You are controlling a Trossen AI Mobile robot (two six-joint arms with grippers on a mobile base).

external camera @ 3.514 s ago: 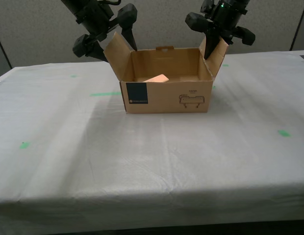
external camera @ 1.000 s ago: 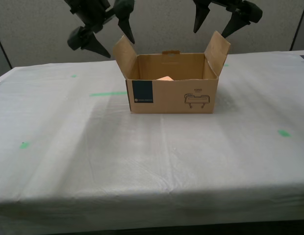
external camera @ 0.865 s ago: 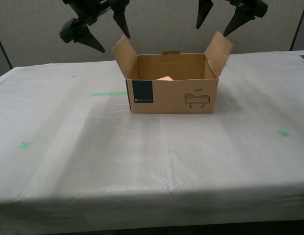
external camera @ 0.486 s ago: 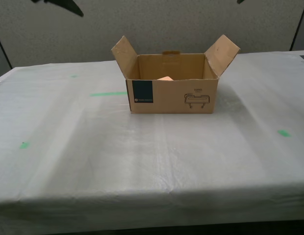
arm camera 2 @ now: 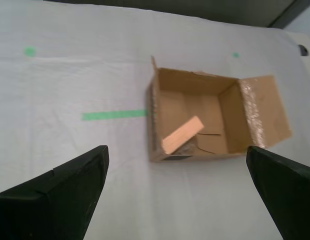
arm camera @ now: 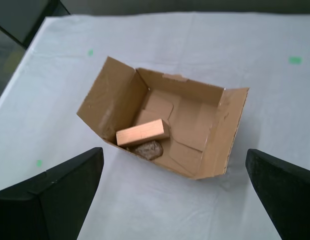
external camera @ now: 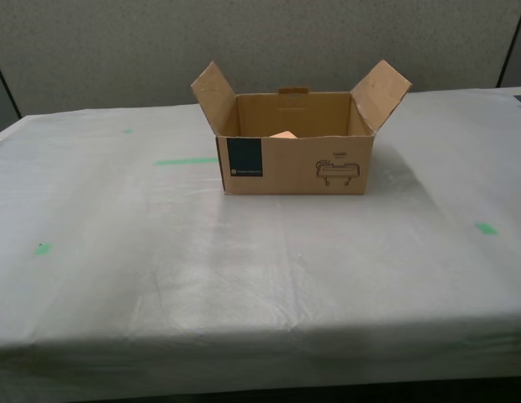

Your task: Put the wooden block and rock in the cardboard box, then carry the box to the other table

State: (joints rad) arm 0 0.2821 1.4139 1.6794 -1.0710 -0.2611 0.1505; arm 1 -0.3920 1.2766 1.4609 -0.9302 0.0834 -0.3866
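The box (external camera: pixel 294 159) sits open on the white-draped counter (external camera: pixel 244 277), its two side flaps splayed outward and its blue label panel (external camera: pixel 243 158) facing the exterior view. Inside, the block (arm camera: pixel 142 133) lies tilted, one end propped up, and the rock (arm camera: pixel 148 149) rests just beside it, partly under its edge. In the exterior view only a corner of the block shows above the box wall. Green tape marks (external camera: pixel 186 160) dot the cloth. The first hand (arm camera: pixel 180 200) hangs high above the box, fingers spread wide and gripping nothing. The second hand (arm camera 2: pixel 177 195) is likewise high up, wide apart and empty.
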